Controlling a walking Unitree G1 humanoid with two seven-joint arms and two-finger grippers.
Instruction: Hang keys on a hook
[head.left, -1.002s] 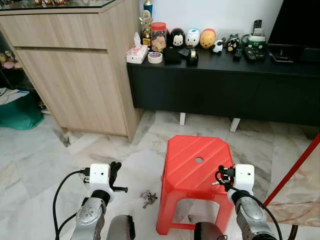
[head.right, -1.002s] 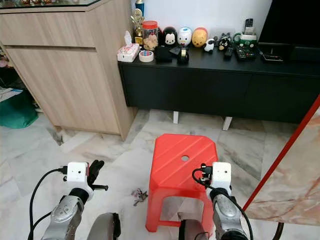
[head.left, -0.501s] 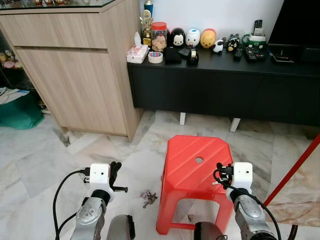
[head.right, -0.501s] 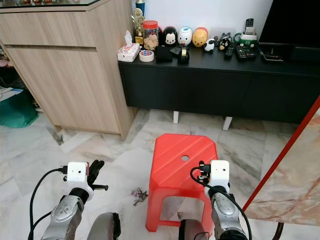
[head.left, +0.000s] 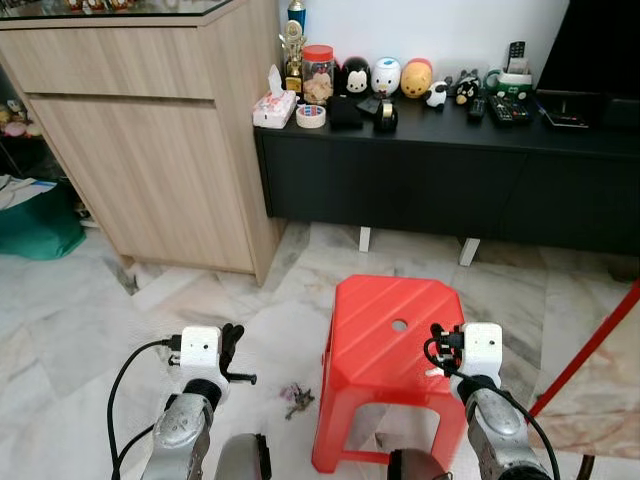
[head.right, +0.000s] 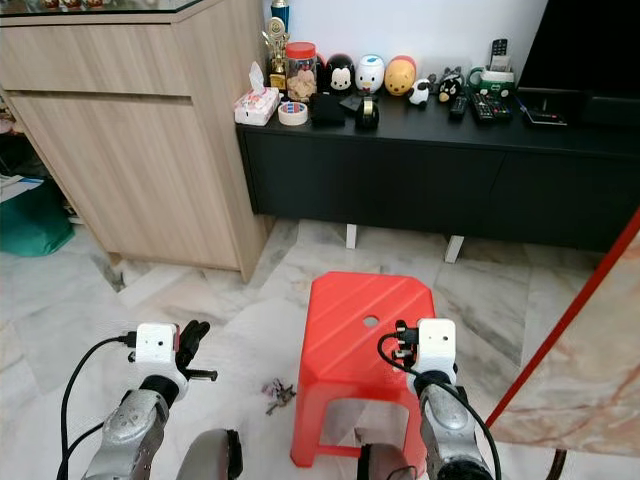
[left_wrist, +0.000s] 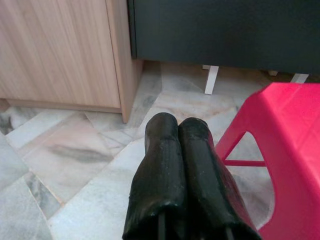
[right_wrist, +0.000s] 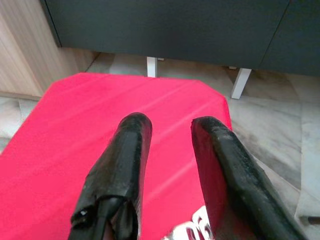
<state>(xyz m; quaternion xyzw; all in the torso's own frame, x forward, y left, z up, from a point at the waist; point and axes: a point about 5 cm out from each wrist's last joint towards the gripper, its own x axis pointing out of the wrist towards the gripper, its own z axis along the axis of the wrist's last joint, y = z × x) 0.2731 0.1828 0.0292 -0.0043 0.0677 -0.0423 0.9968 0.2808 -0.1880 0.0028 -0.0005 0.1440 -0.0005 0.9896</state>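
Keys (head.left: 297, 397) on red stool (head.left: 392, 345)

Bright even indoor light, soft shadows, sharp focus, no glare

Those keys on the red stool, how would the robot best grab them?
The keys lie flat in a small bunch on the seat of the red stool. Probably from straight above, pinching the bunched middle; the right gripper is nearer.

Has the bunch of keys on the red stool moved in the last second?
No. The bunch of keys still lies on the seat of the red plastic stool; only the camera shifted slightly.
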